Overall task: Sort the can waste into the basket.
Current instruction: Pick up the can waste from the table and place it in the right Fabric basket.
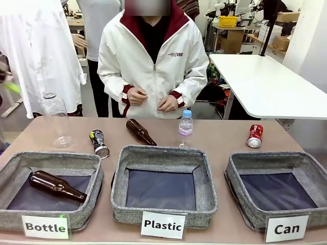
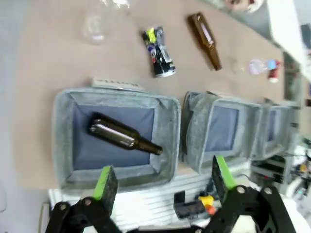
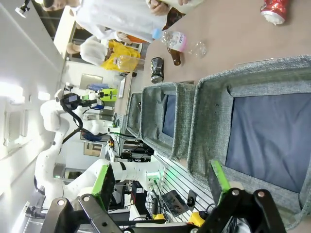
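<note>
Workshop-type room, evenly lit, no hard shadows. The surface (image 1: 225,138) is matt brown and runs the full width of the front view. The left wrist view shows the same brown top (image 2: 48,58).

Behind it, on the right, stands a white table (image 1: 265,84) with rounded corners and a dark leg (image 1: 228,104). A plain white wall (image 1: 309,35) rises behind that table, and a black pole (image 1: 265,35) leans across in front of it.

Far back there is a cluttered workbench (image 1: 232,31) carrying a yellow bin (image 1: 228,21). Cardboard boxes (image 1: 287,17) are stacked to its right.

The floor (image 1: 203,109) is grey where it shows. In the right wrist view, a pale wall (image 3: 19,73) carries bright patches of light.
</note>
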